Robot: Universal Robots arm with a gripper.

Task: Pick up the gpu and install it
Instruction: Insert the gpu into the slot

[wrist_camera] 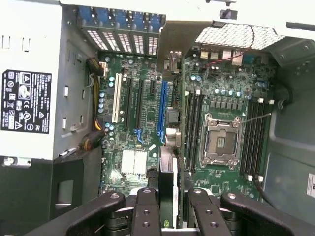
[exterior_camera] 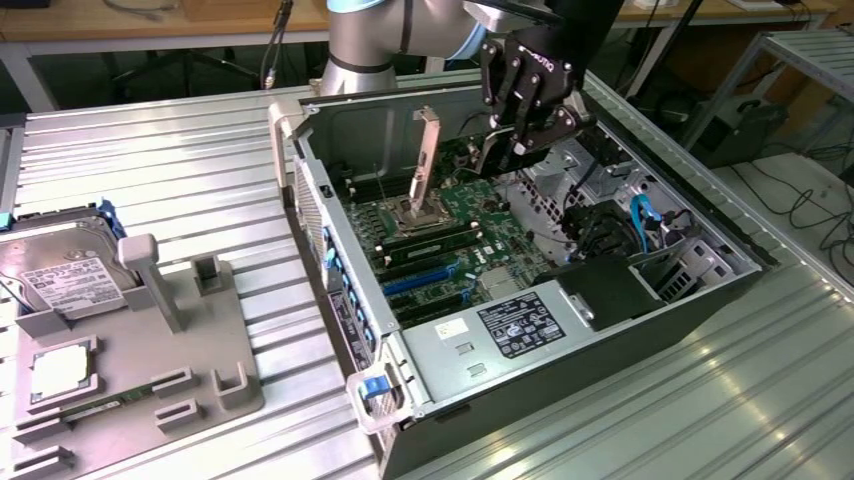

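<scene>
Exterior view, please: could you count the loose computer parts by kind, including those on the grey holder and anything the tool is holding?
gpu, gripped in the tool over the motherboard: 1
hard drive on the grey holder: 1
square silver chip: 1
memory stick: 1
Total: 4

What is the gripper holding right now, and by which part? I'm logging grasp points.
The gripper holds the gpu edge-on, its fingers clamping the card's top edge above the motherboard.
</scene>
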